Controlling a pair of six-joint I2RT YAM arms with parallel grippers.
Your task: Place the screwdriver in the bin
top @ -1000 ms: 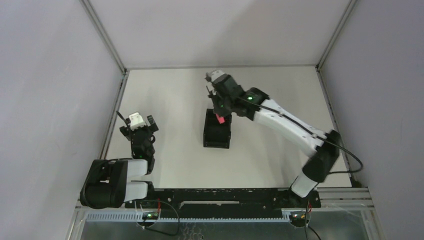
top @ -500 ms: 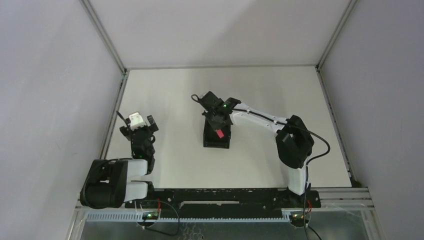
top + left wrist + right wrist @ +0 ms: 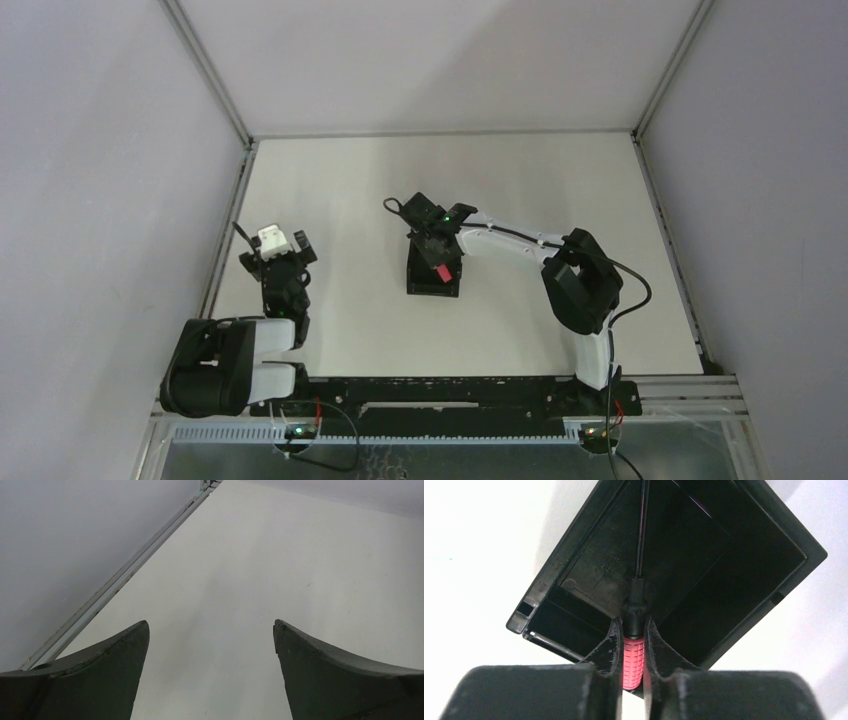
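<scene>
The black bin [image 3: 433, 272] stands mid-table; in the right wrist view its rim [image 3: 544, 582] frames a dark interior with a divider. My right gripper [image 3: 437, 258] is over the bin and shut on the screwdriver [image 3: 633, 662], gripping its red ribbed handle. The thin dark shaft [image 3: 641, 525] runs across above the bin. The red handle also shows in the top view [image 3: 438, 273] inside the bin's outline. My left gripper [image 3: 285, 252] rests at the left side of the table, open and empty; its fingers [image 3: 100, 675] frame bare table.
White enclosure walls surround the table. A metal rail [image 3: 115, 582] runs along the left edge near my left gripper. The arm bases' black mounting bar [image 3: 440, 392] lies at the near edge.
My right arm has folded in and lowered, carrying the screwdriver from above the bin's far end down over the bin. The left arm has not moved.
</scene>
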